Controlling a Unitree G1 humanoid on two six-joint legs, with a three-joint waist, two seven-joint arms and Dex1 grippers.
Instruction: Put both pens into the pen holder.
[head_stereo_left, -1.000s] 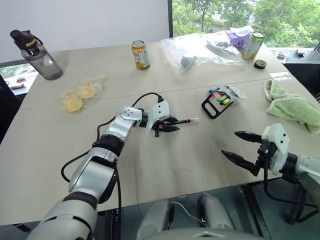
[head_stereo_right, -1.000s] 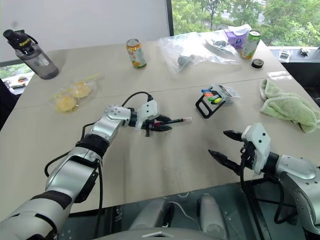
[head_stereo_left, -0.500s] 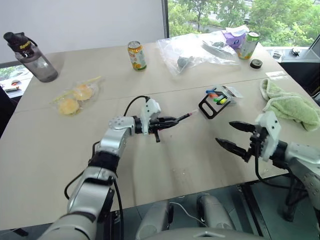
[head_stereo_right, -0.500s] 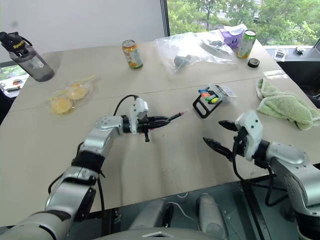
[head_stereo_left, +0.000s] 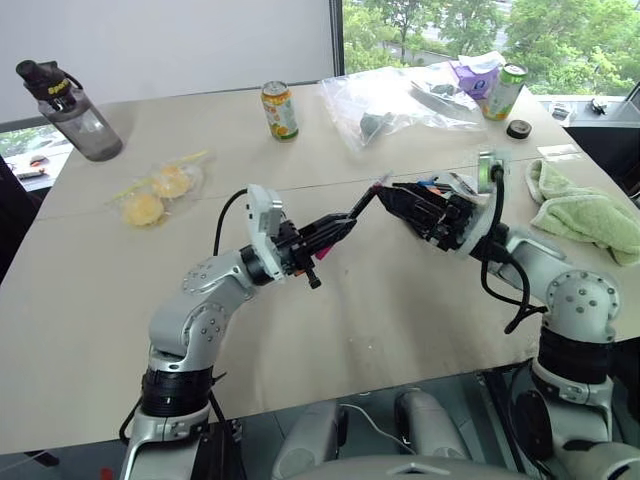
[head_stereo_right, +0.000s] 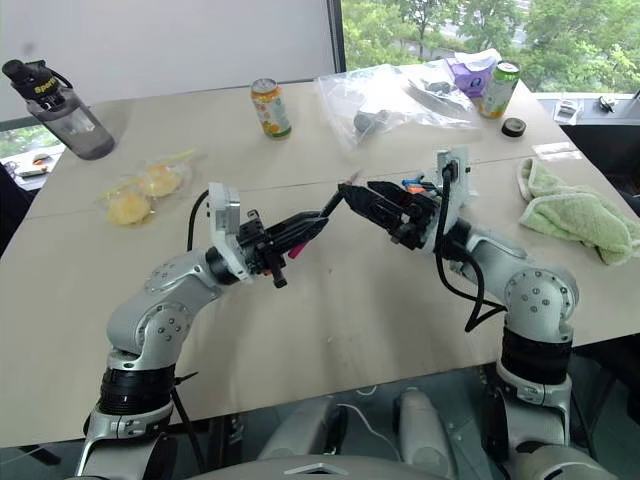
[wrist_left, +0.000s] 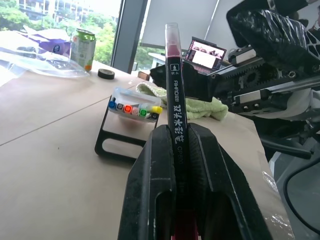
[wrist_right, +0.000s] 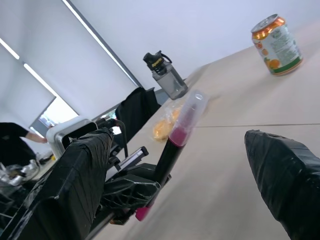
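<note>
- Head views: the left gripper (head_stereo_left: 335, 227) is clenched on the pen (head_stereo_left: 362, 203), holding it above the table (head_stereo_left: 90, 300) with its capped end slanting up toward the right gripper (head_stereo_left: 400, 200). That one stands spread wide, its fingers either side of the pen's tip and not touching it. The pen holder (head_stereo_right: 412, 190) sits just behind the right gripper, largely hidden by it. Beyond both grippers stand an orange drink can (head_stereo_left: 280, 110) and a clear plastic bag (head_stereo_left: 400, 100); a green can (head_stereo_left: 507, 90) and a purple carton (head_stereo_left: 480, 72) are further off past the right gripper. A green towel (head_stereo_left: 590, 215) lies outboard of it. A water bottle (head_stereo_left: 70, 110) and bagged buns (head_stereo_left: 155, 192) lie well off to the left gripper's outer side.
- Left wrist view: the two black fingers (wrist_left: 155, 195) pinch the dark barrel, which carries white lettering I cannot make out. Ahead of the tip, the black holder carries coloured highlighter ends (wrist_left: 132, 107).
- Right wrist view: the pen rises between the two spread fingers (wrist_right: 287, 180), clear cap over a magenta nib.
</note>
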